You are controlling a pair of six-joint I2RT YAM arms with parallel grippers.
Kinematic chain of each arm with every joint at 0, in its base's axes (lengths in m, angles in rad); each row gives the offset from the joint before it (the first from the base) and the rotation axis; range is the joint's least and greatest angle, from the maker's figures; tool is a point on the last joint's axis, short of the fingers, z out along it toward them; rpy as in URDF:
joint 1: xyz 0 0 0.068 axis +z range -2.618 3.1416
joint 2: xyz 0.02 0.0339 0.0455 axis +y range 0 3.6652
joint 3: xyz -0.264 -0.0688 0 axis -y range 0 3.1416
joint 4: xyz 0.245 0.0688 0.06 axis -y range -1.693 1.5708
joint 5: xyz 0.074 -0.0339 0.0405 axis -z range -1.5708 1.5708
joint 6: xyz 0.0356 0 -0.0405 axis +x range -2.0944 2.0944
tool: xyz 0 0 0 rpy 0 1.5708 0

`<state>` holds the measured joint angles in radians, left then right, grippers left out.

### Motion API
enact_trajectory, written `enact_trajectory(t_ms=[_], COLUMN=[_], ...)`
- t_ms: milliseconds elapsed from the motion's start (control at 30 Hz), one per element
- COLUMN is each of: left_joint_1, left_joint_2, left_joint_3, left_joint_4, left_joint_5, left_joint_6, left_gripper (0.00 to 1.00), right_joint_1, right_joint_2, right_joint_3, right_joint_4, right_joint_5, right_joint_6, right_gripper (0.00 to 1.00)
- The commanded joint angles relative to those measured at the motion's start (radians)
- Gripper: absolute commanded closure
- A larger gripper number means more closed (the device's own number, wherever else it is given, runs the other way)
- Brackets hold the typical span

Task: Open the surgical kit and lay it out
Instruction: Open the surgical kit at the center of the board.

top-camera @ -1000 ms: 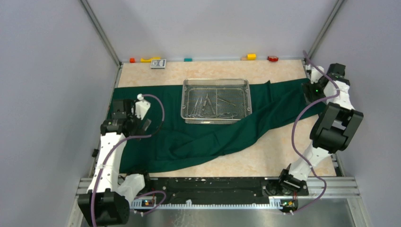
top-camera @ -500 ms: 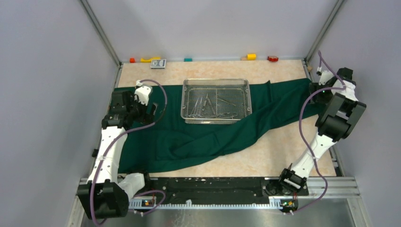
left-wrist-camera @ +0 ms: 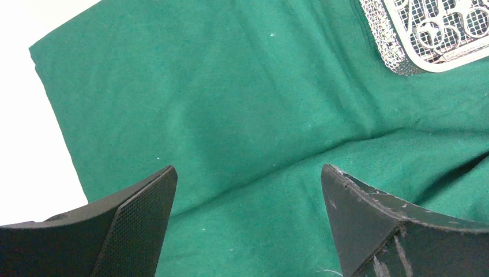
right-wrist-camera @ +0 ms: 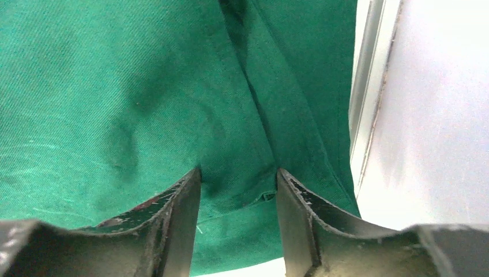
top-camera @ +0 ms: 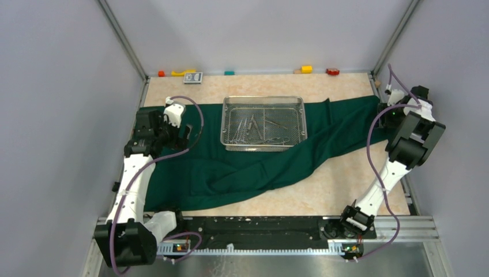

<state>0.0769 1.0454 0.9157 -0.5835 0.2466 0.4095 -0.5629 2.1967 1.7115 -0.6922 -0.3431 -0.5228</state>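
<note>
Green cloth [right-wrist-camera: 144, 86] ridges up within right gripper [right-wrist-camera: 237, 173]; left gripper [left-wrist-camera: 248, 168] hangs wide.

A: What is the cloth [top-camera: 248, 167] like?
B: Woven and matt, dark green; up close a fine twill grain, flecked with pale lint.
A: And the tray [top-camera: 264, 97]?
B: Metal wire mesh, bright and shiny, with a smooth rim; the instruments [top-camera: 251, 127] in it glint like polished steel.
A: The jaws?
B: Black and matt, plastic by the look; right jaws scratched and scuffed; left jaws with one finely cross-hatched pad [left-wrist-camera: 135, 231].
A: The surface [top-camera: 352, 184]?
B: Mottled beige, matt.
</note>
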Motion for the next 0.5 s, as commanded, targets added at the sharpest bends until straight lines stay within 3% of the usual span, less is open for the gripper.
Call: enact_trajectory(t_ms=[0, 233, 467], left_joint_1=[-0.003, -0.004, -0.005], left_joint_2=[-0.009, -0.009, -0.005], left_joint_3=[0.024, 0.032, 0.032], left_joint_4=[0.037, 0.037, 0.036], left_joint_5=[0.014, 0.015, 0.015], left_joint_6=[-0.012, -0.014, -0.012], left_gripper=[0.01, 0.01, 0.01], right_joint_1=[-0.009, -0.008, -0.009], right_joint_2=[0.024, -0.006, -0.038], right_joint_3=[0.025, 0.019, 0.029], right_joint_4=[-0.015, -0.022, -0.032], right_joint_5=[-0.044, -0.069, -0.073], right_joint_6=[-0.018, -0.026, -0.029], right_gripper=[0.55, 0.68, 0.69])
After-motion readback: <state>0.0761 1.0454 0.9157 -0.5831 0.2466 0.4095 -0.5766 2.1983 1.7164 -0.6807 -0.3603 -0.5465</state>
